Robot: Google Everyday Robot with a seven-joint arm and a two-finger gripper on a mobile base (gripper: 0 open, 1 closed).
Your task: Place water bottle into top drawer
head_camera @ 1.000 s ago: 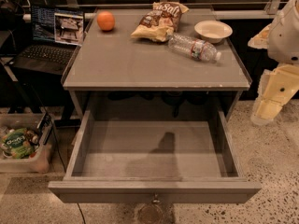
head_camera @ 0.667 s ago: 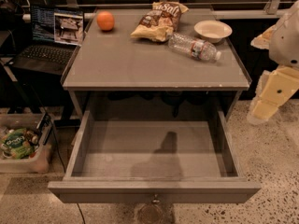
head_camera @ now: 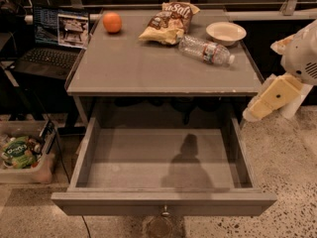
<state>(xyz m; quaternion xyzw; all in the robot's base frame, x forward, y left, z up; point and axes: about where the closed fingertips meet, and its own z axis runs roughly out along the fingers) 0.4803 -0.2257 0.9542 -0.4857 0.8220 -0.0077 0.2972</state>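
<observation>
The water bottle [head_camera: 205, 50] lies on its side at the back right of the grey tabletop [head_camera: 148, 68], its white cap pointing right, between the chip bag and the bowl. The top drawer [head_camera: 163, 202] is pulled wide open below the tabletop. Its inside shows nothing but a shadow, and its round knob [head_camera: 165, 211] sits at the middle of the front panel. My gripper [head_camera: 258, 107] hangs at the right, beside the table's front right corner, above the level of the bottle and well apart from it.
A chip bag [head_camera: 168, 21], an orange [head_camera: 112, 22] and a white bowl [head_camera: 226, 32] sit along the back of the tabletop. A laptop [head_camera: 54, 38] stands to the left, with a bin of snacks [head_camera: 22, 152] on the floor below it.
My arm has swung a little to the left, toward the table's right side. The bottle and the drawer have not moved.
</observation>
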